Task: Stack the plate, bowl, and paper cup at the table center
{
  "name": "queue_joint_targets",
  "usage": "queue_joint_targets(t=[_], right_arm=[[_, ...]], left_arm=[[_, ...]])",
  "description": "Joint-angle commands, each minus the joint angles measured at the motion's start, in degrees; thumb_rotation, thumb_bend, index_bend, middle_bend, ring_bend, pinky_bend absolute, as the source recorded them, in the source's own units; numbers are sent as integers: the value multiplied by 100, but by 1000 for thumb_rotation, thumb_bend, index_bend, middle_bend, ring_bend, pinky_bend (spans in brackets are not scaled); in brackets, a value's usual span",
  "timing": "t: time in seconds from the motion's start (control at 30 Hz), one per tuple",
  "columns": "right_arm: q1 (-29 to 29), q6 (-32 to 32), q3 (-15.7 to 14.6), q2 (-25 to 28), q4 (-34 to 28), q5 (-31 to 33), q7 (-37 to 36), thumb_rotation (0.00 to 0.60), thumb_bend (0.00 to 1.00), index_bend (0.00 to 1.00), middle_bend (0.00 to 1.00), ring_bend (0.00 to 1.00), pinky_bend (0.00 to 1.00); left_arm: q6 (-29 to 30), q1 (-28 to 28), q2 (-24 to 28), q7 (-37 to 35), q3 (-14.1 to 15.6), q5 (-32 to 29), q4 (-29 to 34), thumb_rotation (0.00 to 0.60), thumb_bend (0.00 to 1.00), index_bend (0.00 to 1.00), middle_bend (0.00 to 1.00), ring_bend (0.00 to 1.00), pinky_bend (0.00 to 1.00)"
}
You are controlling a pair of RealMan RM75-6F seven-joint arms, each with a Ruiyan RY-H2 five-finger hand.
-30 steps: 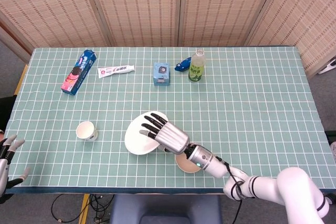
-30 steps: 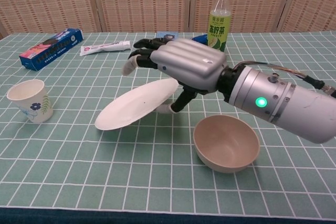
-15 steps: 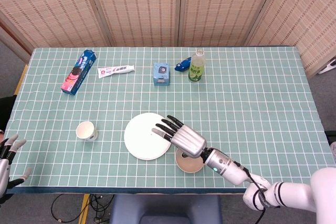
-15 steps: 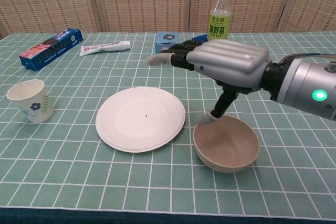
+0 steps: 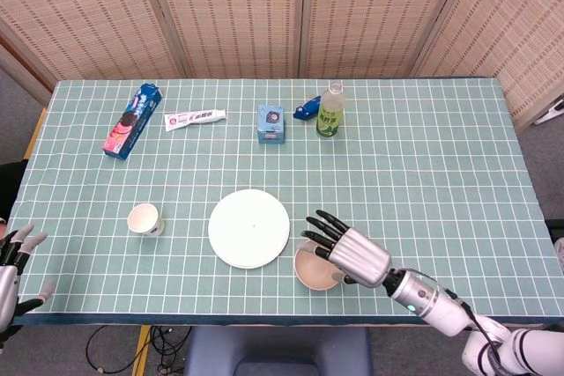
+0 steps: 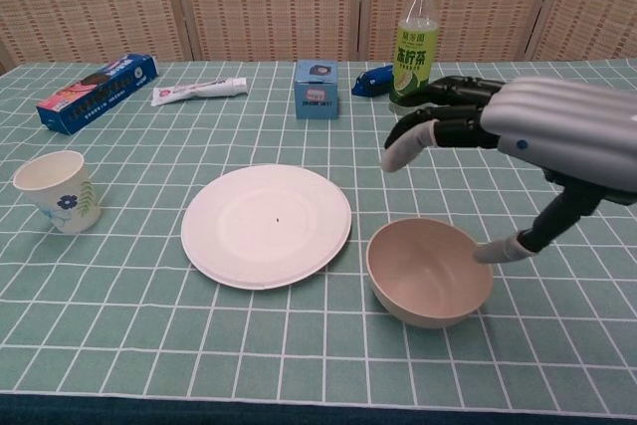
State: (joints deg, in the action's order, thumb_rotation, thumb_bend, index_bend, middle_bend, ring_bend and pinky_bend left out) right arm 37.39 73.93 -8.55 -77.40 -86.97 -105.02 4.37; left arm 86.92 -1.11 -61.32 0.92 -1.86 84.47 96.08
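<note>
Plate [image 5: 249,227] released, now flat.

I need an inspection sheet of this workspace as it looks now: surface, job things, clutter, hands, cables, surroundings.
Surface: green checked table.
Job things: plate flat at centre; bowl upright beside it; paper cup upright, apart.
Clutter: bottle, blue box, toothpaste tube, biscuit pack along far side.
Hands: right hand spread above bowl, holding nothing; left hand at table edge, empty.
Cables: some on floor.
Surroundings: woven screens.
</note>
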Motion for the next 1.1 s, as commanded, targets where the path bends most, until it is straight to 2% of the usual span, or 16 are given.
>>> queue_joint_targets(t=[0.03,0.33,0.6,0.83,1.1], right_arm=[[-183,166,-181,49,254,-237,-68,600,14,278,203,0,0],[-426,69,-306,-346,1061,-318,-199,600,20,340,210,0,0],[-438,91,-212,-951,1894,-446,-403,600,159,398,211,0,0],[-422,246,-162,-1396,2516,-573,-622,600,267,514,251,4,0],[-374,372,-146,-1517,2718,-643,-791,600,353,646,309,46,2]], left_arm=[[-12,-15,7,28,3,20,36,600,264,159,62,73,100],[-20,-38,37,85,6,52,117,600,264,159,62,73,100],[-36,-46,39,100,17,53,135,600,264,159,62,73,100],[-62,-59,39,97,23,50,127,600,263,159,62,73,100],[-76,-55,24,62,32,30,77,600,264,159,62,73,100]])
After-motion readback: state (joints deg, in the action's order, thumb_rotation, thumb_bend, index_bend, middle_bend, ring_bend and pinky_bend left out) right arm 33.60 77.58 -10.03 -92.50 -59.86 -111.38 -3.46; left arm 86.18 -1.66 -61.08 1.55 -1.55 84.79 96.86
